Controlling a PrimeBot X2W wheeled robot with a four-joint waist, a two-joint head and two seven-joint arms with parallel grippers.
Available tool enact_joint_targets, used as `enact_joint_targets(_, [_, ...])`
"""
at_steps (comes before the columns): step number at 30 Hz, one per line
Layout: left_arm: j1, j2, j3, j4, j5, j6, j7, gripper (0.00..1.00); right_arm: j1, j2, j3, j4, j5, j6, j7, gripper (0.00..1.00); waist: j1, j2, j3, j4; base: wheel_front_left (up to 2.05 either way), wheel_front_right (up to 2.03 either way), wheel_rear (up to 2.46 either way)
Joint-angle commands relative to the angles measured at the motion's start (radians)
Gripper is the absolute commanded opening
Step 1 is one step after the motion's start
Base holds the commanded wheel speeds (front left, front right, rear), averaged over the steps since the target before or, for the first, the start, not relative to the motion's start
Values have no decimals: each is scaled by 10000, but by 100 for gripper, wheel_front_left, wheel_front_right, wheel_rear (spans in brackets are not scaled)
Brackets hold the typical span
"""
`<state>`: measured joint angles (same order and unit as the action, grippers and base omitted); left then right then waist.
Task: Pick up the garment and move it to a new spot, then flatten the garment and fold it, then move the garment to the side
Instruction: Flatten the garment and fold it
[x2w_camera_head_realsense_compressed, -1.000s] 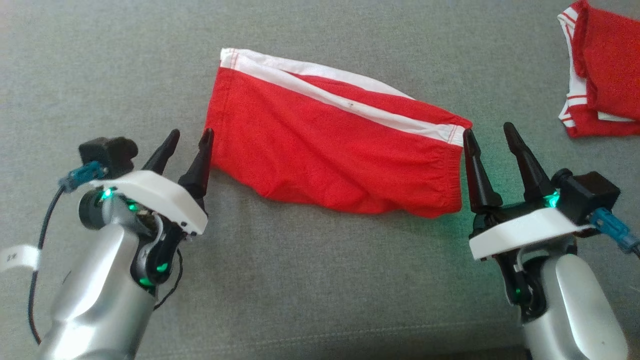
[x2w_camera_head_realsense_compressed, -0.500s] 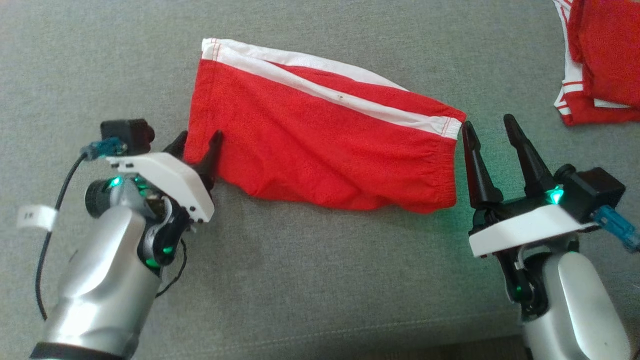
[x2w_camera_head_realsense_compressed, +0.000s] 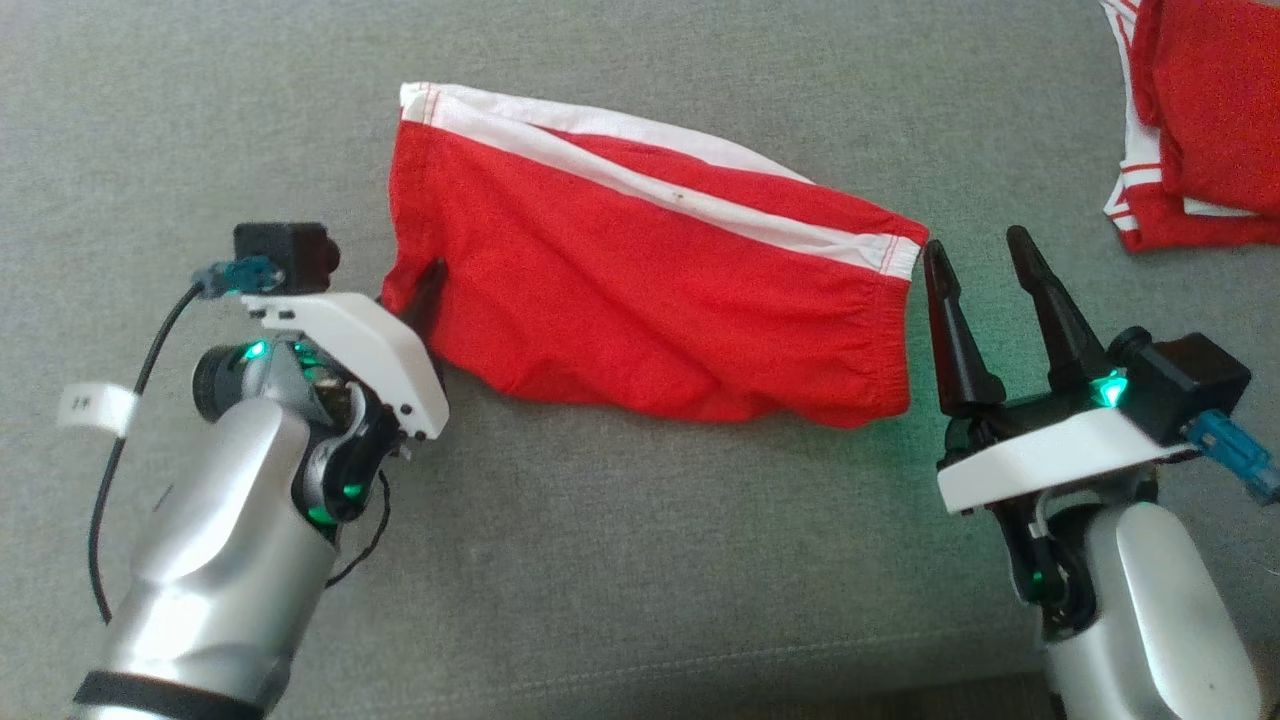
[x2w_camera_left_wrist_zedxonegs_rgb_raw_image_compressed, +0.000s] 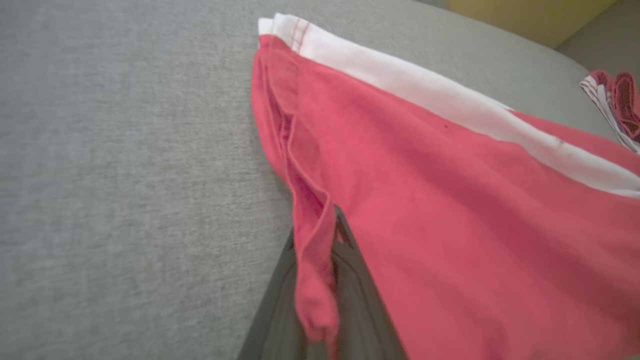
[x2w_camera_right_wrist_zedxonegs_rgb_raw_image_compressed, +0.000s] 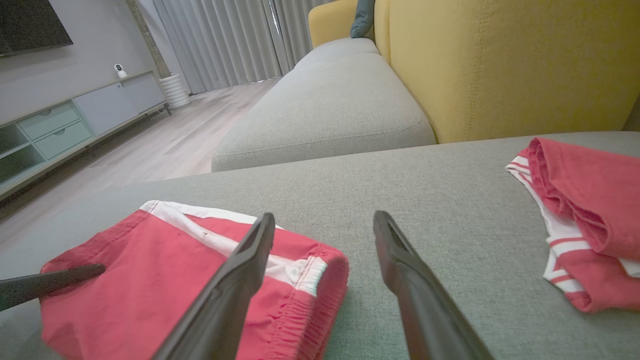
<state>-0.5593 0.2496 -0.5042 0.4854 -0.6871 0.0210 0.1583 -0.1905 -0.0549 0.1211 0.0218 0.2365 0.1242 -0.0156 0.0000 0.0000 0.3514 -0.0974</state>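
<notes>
- The left gripper (x2w_camera_head_realsense_compressed: 425, 290) is clamped shut on the red shorts (x2w_camera_head_realsense_compressed: 650, 290) at their left hem.
- The right gripper (x2w_camera_head_realsense_compressed: 972, 265) is spread wide, just beside the waistband at centre right.

Red shorts (x2w_camera_left_wrist_zedxonegs_rgb_raw_image_compressed: 450, 210) with a white stripe (x2w_camera_left_wrist_zedxonegs_rgb_raw_image_compressed: 450, 100) spread from the top centre to the right edge. They lie on a grey cushion (x2w_camera_left_wrist_zedxonegs_rgb_raw_image_compressed: 125, 175) that takes the left half. At bottom centre the dark fingers (x2w_camera_left_wrist_zedxonegs_rgb_raw_image_compressed: 360, 290) pinch a bunched fold of the red hem. A second red-and-white garment (x2w_camera_left_wrist_zedxonegs_rgb_raw_image_compressed: 617, 100) sits at the upper right edge, near a yellow strip (x2w_camera_left_wrist_zedxonegs_rgb_raw_image_compressed: 525, 15).
</notes>
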Motion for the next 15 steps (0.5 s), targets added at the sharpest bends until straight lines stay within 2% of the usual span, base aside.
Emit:
enact_joint_targets(1, [-45,252,441,-362,-110,88,-212,0,-19,47,145,-280,-33,65,11,100,0,0,-77,69,0,0,0])
enact_joint_targets(10, [1512,293,889,-1636,-586,455,-901,0,225,47,-318,-333,-647,65,756,100,0,0,-461,523,0,0,0])
enact_joint_targets(15, [2598,189,1032,-2612,-825,834,-1156,0,376,-28,-507,-559,-935,65,1337,100,0,0,-625,756,0,0,0])
